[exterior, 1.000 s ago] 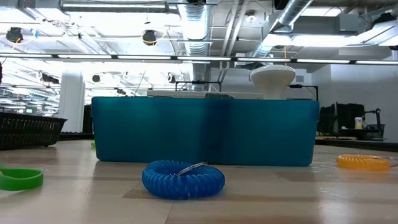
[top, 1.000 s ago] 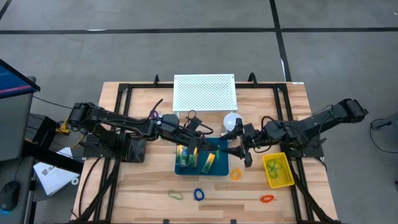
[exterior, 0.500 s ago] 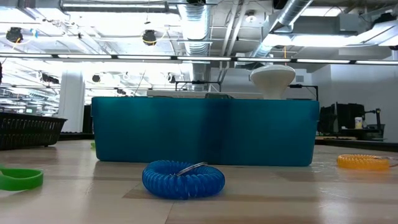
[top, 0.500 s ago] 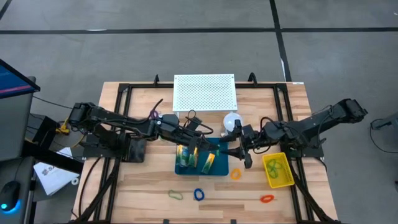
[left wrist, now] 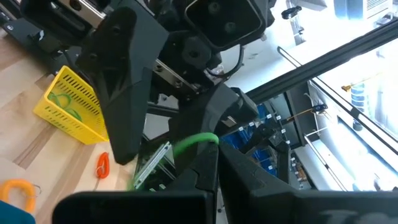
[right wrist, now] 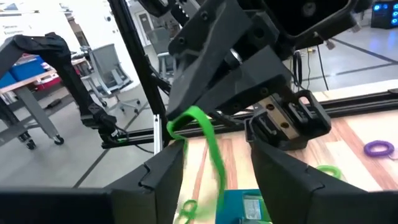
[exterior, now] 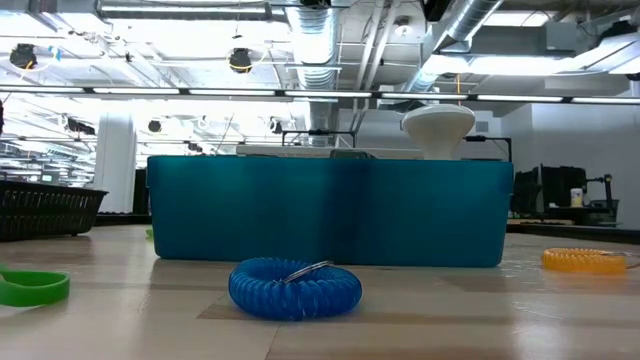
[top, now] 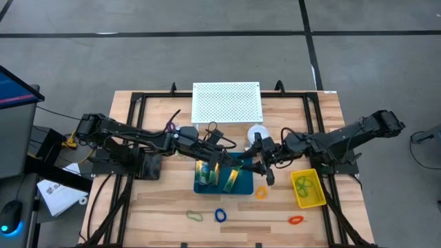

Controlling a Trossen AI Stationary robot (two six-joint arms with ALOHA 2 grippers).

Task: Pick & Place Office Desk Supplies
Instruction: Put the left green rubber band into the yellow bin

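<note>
A thin green loop [right wrist: 200,127] hangs in the air above the teal bin [top: 222,180], with my left gripper [top: 231,162] shut on it. My right gripper [right wrist: 217,183] faces it from the table's right, open. Its two fingers stand on either side of the loop's hanging strand [right wrist: 216,163] and do not visibly touch it. The bin holds green and yellow packets [top: 233,179]. Loose loops lie on the table: orange [top: 261,193], blue [top: 220,215], green [top: 195,215], red [top: 295,220] and purple [top: 170,126]. My left gripper pinches the green loop's upper end [right wrist: 181,122] between its two shut fingers, which lie level and point toward the table's right. The loop is lifted clear of the bin. A short arc of it sticks out past the fingertips [left wrist: 198,142], and the rest hangs slack below.
A yellow basket [top: 308,188] with a green loop inside stands at the right. The white perforated board [top: 227,102] and a white flat-topped thing that tapers downward lie at the back. In the low view the blue loop [exterior: 294,287] lies in front of the bin's wall [exterior: 330,210].
My right gripper has edged toward the table's left, closer to the left gripper and the green loop it holds. The left gripper and the loop have kept still.
</note>
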